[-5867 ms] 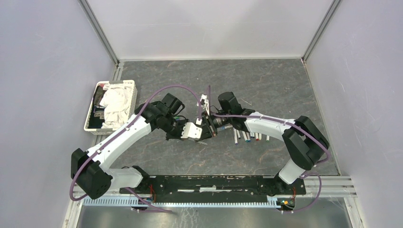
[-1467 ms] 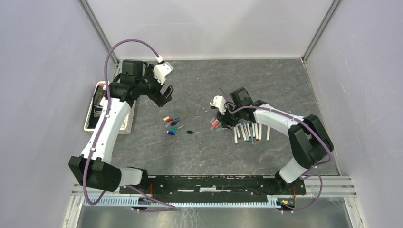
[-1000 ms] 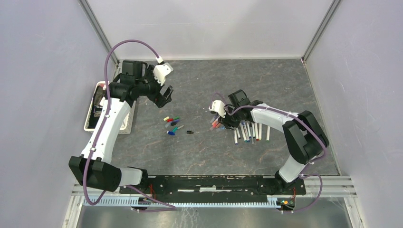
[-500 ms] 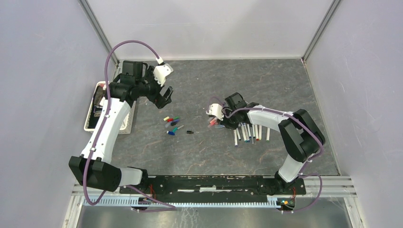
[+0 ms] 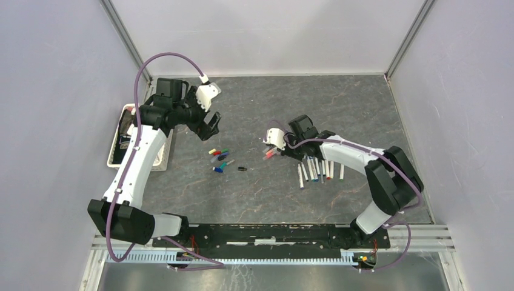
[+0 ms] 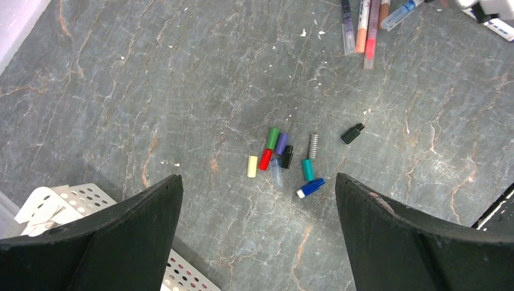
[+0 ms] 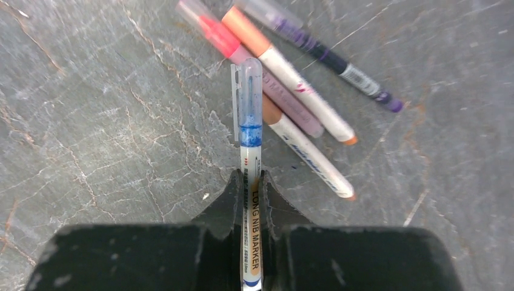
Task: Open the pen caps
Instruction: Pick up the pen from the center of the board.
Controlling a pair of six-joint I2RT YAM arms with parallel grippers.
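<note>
Pen caps (image 6: 285, 159), glossy plastic cylinders, cluster on veined table (image 6: 121, 91); near them right gripper (image 7: 250, 182) clamps an apparently capped pen (image 7: 250, 160) printed "LONG NIB MARKER"; left gripper (image 6: 257, 182) gapes above.

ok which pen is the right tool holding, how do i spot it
Follow the right arm to its tool, mid-table. Pinched in it is a white pen printed LONG NIB MARKER. Unlike the pink, orange and purple pens beside it, its tip is blue under a clear cap.
</note>
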